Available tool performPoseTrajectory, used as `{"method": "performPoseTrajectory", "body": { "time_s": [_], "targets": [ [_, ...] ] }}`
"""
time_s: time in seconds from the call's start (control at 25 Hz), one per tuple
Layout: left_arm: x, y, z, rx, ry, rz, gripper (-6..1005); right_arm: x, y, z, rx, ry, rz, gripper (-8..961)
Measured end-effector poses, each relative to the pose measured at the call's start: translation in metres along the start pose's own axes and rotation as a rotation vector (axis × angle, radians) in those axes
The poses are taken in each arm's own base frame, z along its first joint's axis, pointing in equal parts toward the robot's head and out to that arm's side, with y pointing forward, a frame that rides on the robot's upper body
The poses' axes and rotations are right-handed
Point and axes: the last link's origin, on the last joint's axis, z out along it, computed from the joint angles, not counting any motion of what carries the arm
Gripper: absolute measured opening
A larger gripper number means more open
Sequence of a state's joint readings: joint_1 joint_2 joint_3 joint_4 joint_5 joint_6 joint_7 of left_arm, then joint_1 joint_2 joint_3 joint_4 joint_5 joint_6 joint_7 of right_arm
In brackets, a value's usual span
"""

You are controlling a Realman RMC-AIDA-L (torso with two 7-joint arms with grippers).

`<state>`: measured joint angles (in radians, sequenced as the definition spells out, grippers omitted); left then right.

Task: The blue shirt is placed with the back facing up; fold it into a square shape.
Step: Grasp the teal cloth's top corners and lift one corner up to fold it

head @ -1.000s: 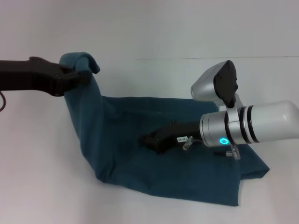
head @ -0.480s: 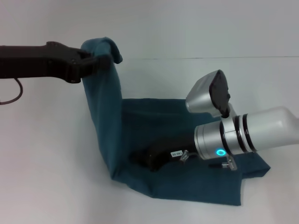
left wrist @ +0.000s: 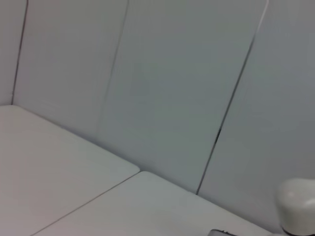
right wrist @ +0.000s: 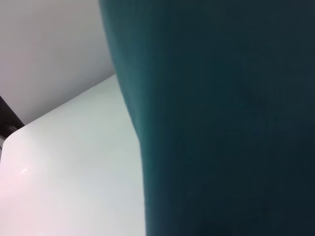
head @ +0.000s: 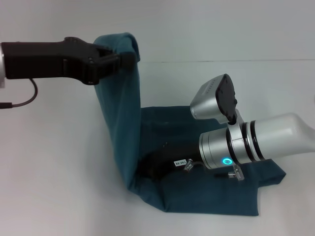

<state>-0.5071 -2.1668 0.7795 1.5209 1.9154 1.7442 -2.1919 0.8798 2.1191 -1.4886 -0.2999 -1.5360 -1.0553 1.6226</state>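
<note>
The blue shirt lies on the white table with its left part pulled up into a tall standing fold. My left gripper is shut on the top of that fold, high above the table at the upper left. My right gripper rests low on the shirt, pressed against the base of the lifted fold, its tips hidden in the cloth. The right wrist view is filled mostly by dark teal shirt fabric. The left wrist view shows wall, table and a bit of my right arm.
The white table spreads bare to the left and in front of the shirt. A grey panelled wall stands behind. My right arm's silver forearm lies across the shirt's right side.
My left gripper has carried the shirt's edge to the right and upward, making the fold stand taller. The right gripper has slid slightly lower and left along the shirt.
</note>
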Motion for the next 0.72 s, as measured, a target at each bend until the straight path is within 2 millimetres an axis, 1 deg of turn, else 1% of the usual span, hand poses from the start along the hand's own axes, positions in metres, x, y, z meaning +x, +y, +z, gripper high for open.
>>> {"method": "performPoseTrajectory", "body": {
  "time_s": [0.28,0.4,0.48,0.56,0.72],
  "targets": [
    [0.01,0.007,0.011,-0.066,0.023,0.031,38,-0.001,-0.001,-0.001,0.004,-0.006,0.014,71],
    [0.013,0.014,0.021,-0.123,0.032,0.048,39,-0.001,-0.002,-0.002,0.006,-0.006,0.022,71],
    [0.014,0.019,0.032,-0.17,0.03,0.05,39,-0.001,-0.002,-0.002,0.007,-0.007,0.03,70],
    [0.014,0.02,0.035,-0.184,0.03,0.047,39,0.0,-0.003,-0.003,0.007,-0.007,0.041,70],
    [0.01,0.02,0.049,-0.227,0.035,0.032,40,0.002,-0.003,-0.005,0.006,-0.014,0.057,70]
  ]
}}
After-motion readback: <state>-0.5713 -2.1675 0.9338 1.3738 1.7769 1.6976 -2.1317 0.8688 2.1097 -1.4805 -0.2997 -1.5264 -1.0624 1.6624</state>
